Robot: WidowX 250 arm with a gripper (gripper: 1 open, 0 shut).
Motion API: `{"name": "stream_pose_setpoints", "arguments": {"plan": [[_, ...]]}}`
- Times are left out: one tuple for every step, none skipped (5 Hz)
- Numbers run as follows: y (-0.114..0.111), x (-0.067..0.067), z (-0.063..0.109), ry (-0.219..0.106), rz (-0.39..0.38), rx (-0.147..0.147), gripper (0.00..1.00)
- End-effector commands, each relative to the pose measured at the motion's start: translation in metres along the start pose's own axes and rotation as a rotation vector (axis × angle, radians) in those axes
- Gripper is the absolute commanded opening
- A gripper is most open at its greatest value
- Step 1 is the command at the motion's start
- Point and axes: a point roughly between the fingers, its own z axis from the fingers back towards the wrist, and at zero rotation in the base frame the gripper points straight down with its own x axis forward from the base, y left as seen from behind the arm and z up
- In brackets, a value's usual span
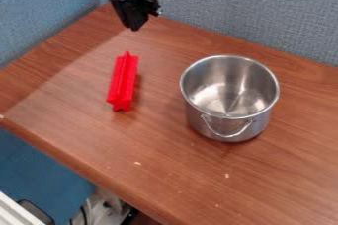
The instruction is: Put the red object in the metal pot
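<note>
The red object [123, 81] lies flat on the wooden table [66, 91], lengthwise toward the front, just left of the metal pot [227, 126]. The pot stands upright at the right of the table, empty, its loop handle facing the front. My gripper [133, 24] hangs at the top of the camera view, above and behind the red object and well clear of it. Its dark fingers point down, slightly apart, with nothing between them.
A blue-grey wall runs close behind the table's back edge. The table's front and left edges drop off to the floor, where some clutter shows at the bottom left.
</note>
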Motion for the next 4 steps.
{"name": "stream_pose_setpoints", "arguments": {"plan": [[0.004, -0.001, -0.001, -0.011, -0.042, -0.011, 1.0], [0.004, -0.018, -0.004, 0.035, -0.031, -0.022, 1.0], [0.011, -0.034, -0.009, 0.073, -0.013, -0.008, 1.0], [0.009, -0.041, -0.018, 0.098, -0.006, 0.002, 1.0]]}}
